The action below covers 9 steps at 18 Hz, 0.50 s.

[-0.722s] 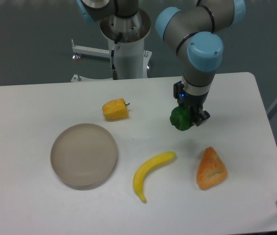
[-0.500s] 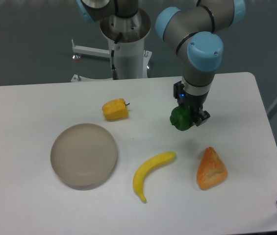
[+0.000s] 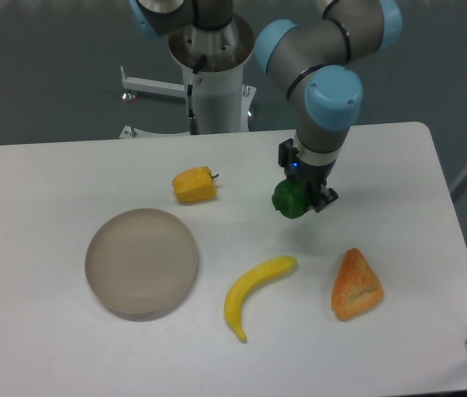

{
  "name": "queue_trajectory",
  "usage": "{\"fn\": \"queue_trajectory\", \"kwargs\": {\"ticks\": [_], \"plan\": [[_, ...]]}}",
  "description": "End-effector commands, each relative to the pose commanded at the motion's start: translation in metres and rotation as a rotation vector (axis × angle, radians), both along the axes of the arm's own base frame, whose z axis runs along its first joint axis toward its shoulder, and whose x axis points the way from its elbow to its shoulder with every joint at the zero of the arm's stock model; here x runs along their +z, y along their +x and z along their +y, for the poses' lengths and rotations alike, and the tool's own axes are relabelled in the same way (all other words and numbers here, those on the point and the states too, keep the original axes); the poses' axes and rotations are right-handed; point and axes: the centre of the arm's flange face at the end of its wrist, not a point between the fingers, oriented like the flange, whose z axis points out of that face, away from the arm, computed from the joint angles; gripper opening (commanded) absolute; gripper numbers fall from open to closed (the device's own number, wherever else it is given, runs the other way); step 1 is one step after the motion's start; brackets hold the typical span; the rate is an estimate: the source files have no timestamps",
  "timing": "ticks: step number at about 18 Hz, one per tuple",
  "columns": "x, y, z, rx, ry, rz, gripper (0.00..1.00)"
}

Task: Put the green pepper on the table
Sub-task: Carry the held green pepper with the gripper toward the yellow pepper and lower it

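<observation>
The green pepper (image 3: 288,200) is a small glossy dark-green lump held between the fingers of my gripper (image 3: 297,198), which is shut on it. It hangs a little above the white table (image 3: 398,174), right of centre, with its shadow on the tabletop just below. The gripper points straight down from the arm's blue-capped wrist (image 3: 326,103).
A yellow-orange pepper (image 3: 194,184) lies left of the gripper. A round beige-grey plate (image 3: 141,261) sits at the front left. A banana (image 3: 254,291) and an orange wedge-shaped pastry (image 3: 355,285) lie in front of the gripper. The robot base (image 3: 214,74) stands behind the table.
The gripper has moved a little left with the green pepper still in it. Everything on the table stays where it was.
</observation>
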Motion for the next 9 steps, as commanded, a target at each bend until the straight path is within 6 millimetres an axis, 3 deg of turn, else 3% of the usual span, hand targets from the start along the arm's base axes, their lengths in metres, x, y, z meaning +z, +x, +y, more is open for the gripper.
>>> {"fn": "queue_trajectory", "kwargs": {"ticks": [4, 9], "plan": [[-0.035, 0.022, 0.001, 0.038, -0.014, -0.004, 0.16], [-0.056, 0.036, 0.011, 0.017, 0.003, 0.013, 0.27]]}}
